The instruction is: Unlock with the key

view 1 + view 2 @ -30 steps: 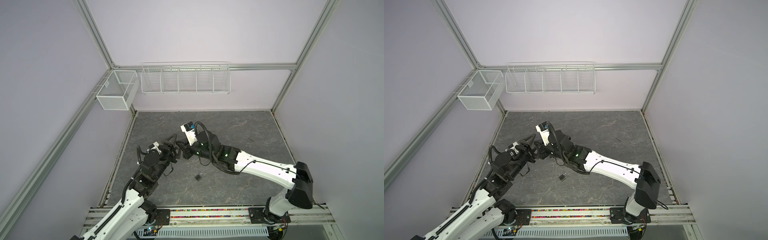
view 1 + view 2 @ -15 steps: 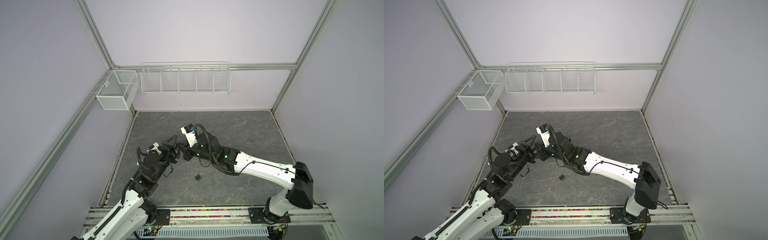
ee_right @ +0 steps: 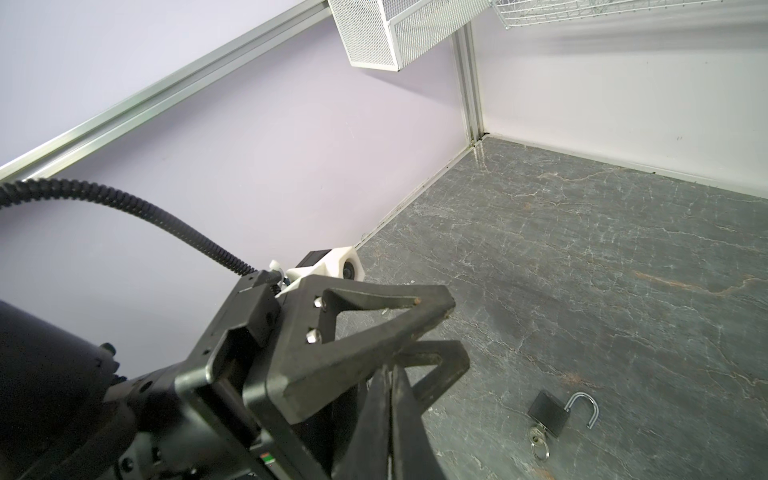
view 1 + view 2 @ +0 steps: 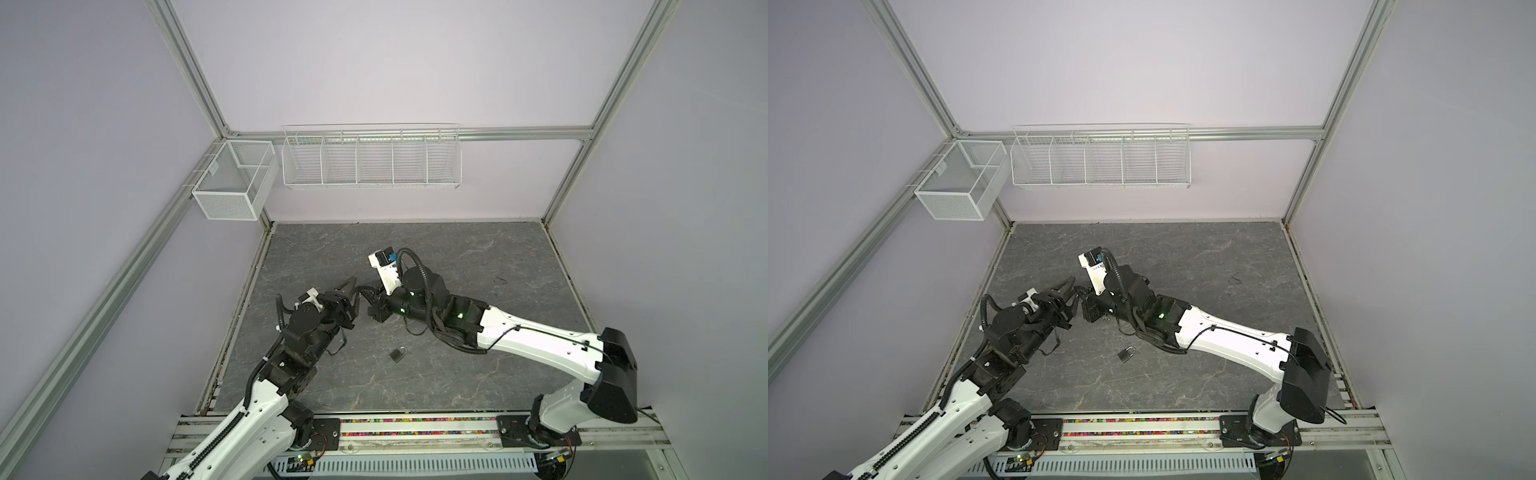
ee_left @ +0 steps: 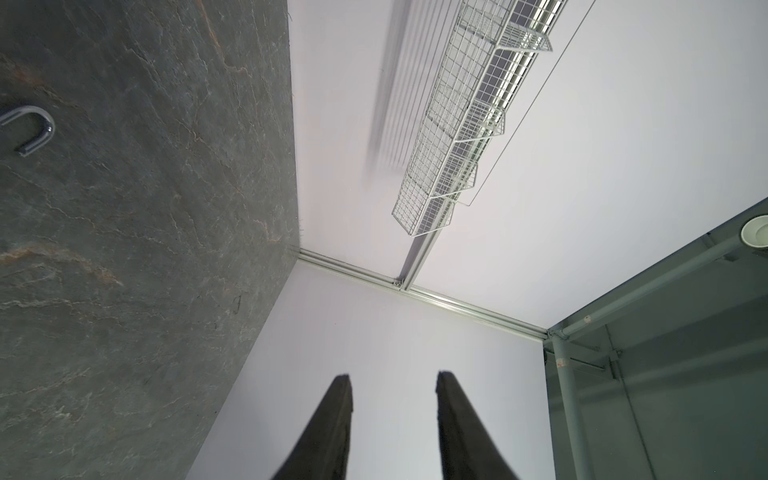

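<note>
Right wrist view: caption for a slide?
Padlock lies on the tabletop, shackle open, key at its base, beyond the left gripper.

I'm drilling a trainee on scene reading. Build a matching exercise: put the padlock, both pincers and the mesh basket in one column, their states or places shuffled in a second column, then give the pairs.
Column one
1. padlock
2. left pincer
3. right pincer
4. mesh basket

Column two
A. shut, nothing held
B. lying on the grey tabletop, shackle open, key in it
C. hung up, off the tabletop
D. jaws apart, empty

Pairs: 1-B, 2-D, 3-A, 4-C
</note>
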